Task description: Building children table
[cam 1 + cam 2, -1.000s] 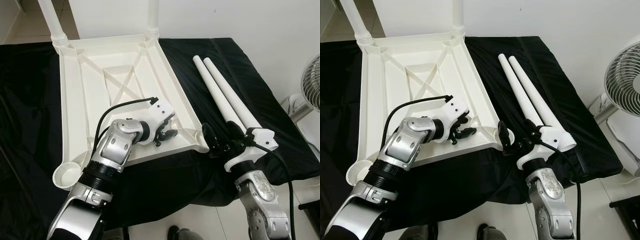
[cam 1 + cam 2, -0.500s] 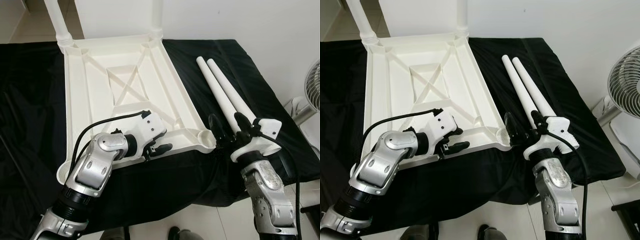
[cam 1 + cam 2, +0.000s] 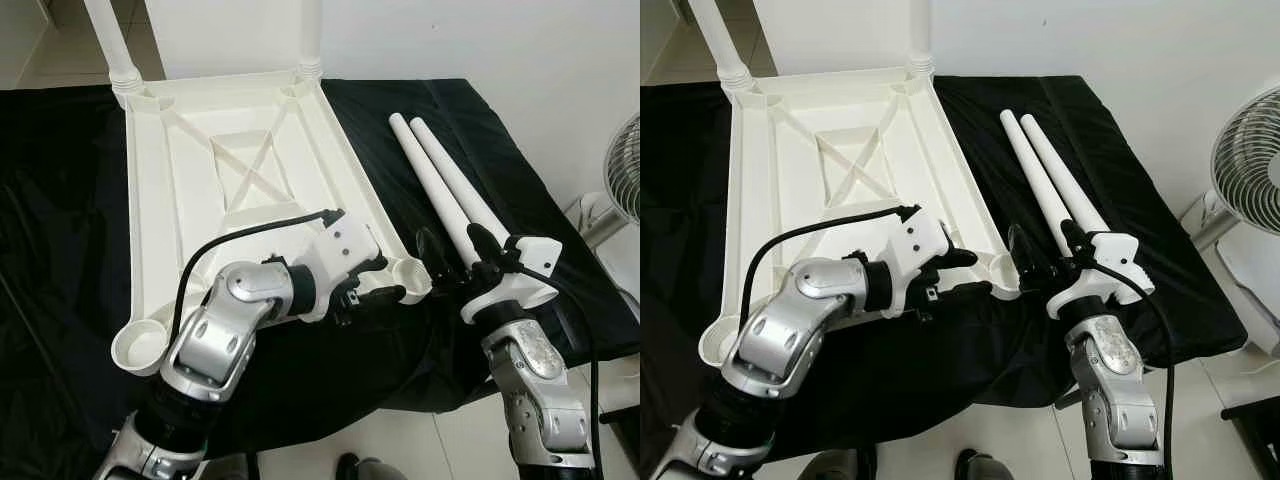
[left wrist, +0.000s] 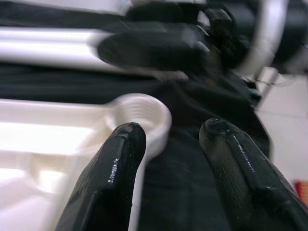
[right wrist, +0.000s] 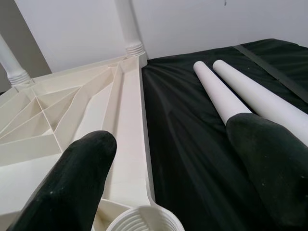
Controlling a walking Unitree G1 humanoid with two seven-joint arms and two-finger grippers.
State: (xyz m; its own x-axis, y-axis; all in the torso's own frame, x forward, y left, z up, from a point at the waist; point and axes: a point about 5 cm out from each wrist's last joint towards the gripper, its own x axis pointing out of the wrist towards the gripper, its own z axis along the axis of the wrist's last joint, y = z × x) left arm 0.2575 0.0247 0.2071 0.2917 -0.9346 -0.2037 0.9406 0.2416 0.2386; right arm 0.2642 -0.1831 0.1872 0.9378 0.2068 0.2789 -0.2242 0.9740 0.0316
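The white plastic tabletop [image 3: 190, 200] lies upside down on a black cloth, with two legs [image 3: 110, 40] standing screwed into its far corners. Two loose white legs [image 3: 440, 180] lie side by side on the cloth to its right. My left gripper [image 3: 388, 278] is open at the tabletop's near edge, just short of the near right corner socket [image 3: 412, 275]; in the left wrist view that threaded socket [image 4: 144, 113] sits just beyond its fingers [image 4: 115, 163]. My right gripper [image 3: 452, 250] is open at the near ends of the loose legs and holds nothing.
The black cloth [image 3: 60, 200] covers the whole low surface and drops off at its near edge. Another threaded socket [image 3: 140, 348] sits at the tabletop's near left corner. A white fan [image 3: 1250, 140] stands on the floor at the right. A white wall is behind.
My left gripper has slid right along the tabletop's near edge toward the near right socket. The right gripper stayed at the loose legs' ends. The camera shifted a little.
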